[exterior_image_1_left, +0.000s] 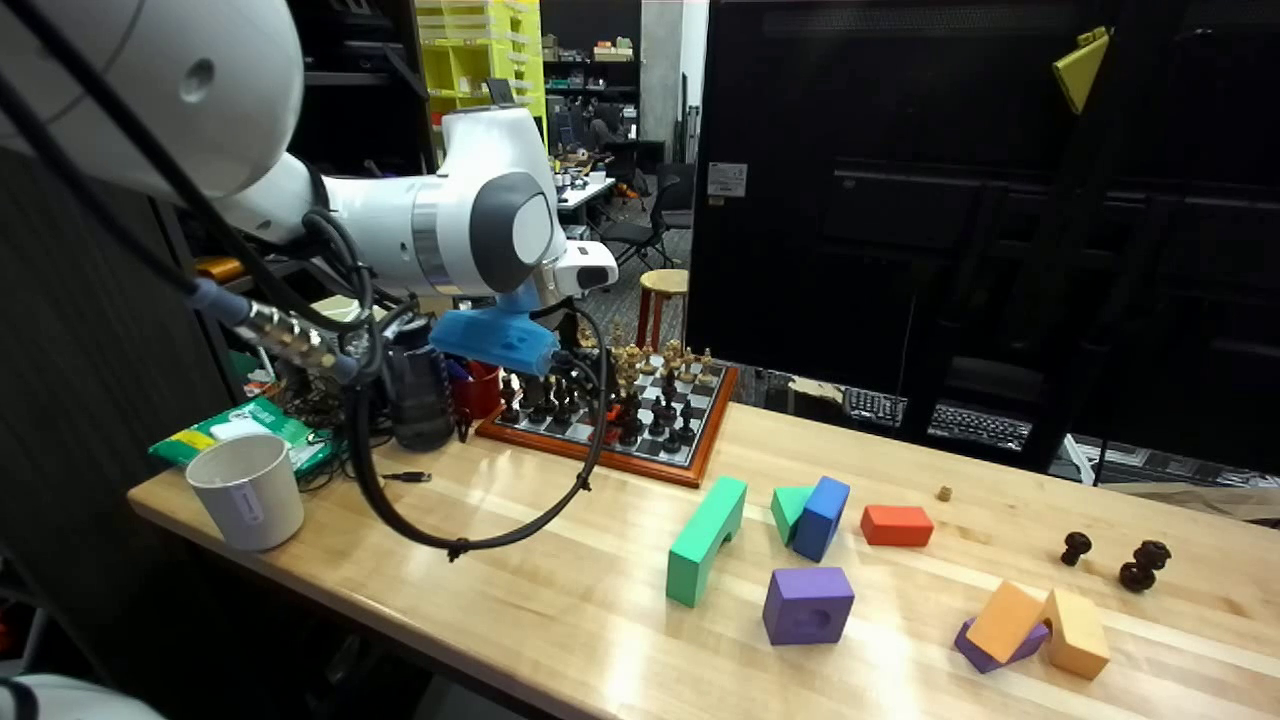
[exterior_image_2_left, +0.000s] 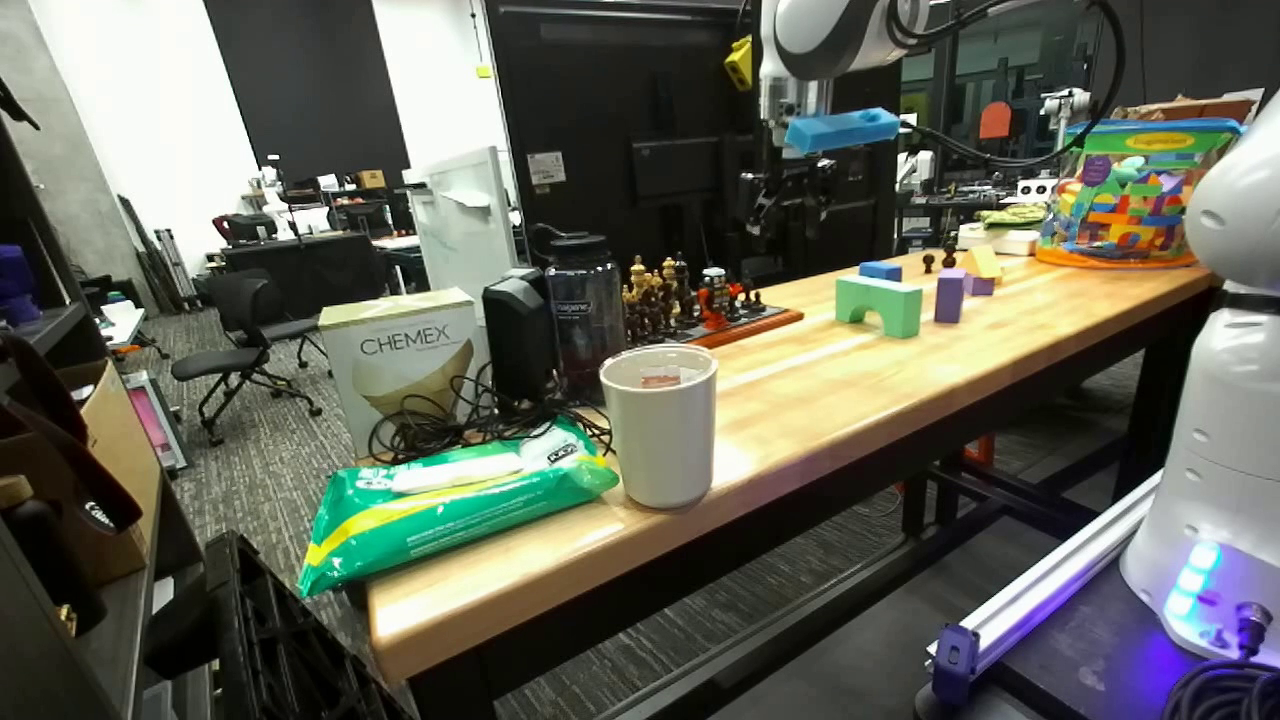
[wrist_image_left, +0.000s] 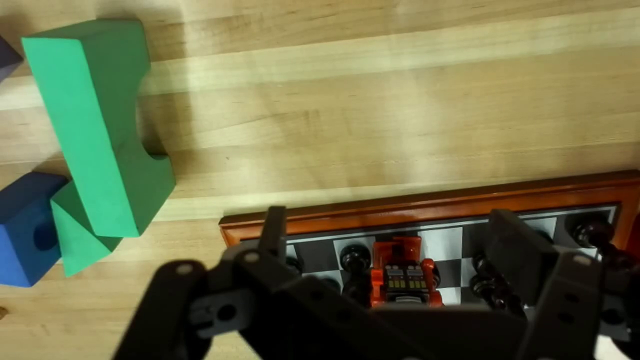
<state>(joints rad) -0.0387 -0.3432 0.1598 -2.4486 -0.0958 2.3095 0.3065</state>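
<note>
My gripper (wrist_image_left: 396, 227) is open, its dark fingers wide apart with nothing held between them. In an exterior view the gripper (exterior_image_2_left: 785, 205) hangs in the air, pointing down. Below it is a chessboard (wrist_image_left: 345, 217) with a reddish-brown wooden rim; the board shows in both exterior views (exterior_image_1_left: 712, 432) (exterior_image_2_left: 765, 324). A red toy robot (wrist_image_left: 404, 272) with a dark chest panel stands on the board and shows between the fingers in the wrist view; its lower part is hidden by the gripper. Dark chess pieces (wrist_image_left: 355, 258) stand around it. Light pieces (exterior_image_1_left: 690, 365) are on the far side.
A green arch block (exterior_image_1_left: 705, 545), green triangle (exterior_image_1_left: 787, 508), blue block (exterior_image_1_left: 822, 518), purple block (exterior_image_1_left: 808, 605) and red block (exterior_image_1_left: 897, 526) are on the table. A cup (exterior_image_2_left: 660, 430), green pack (exterior_image_2_left: 450, 500), bottle (exterior_image_2_left: 585, 310) and Chemex box (exterior_image_2_left: 400, 350) stand at one end.
</note>
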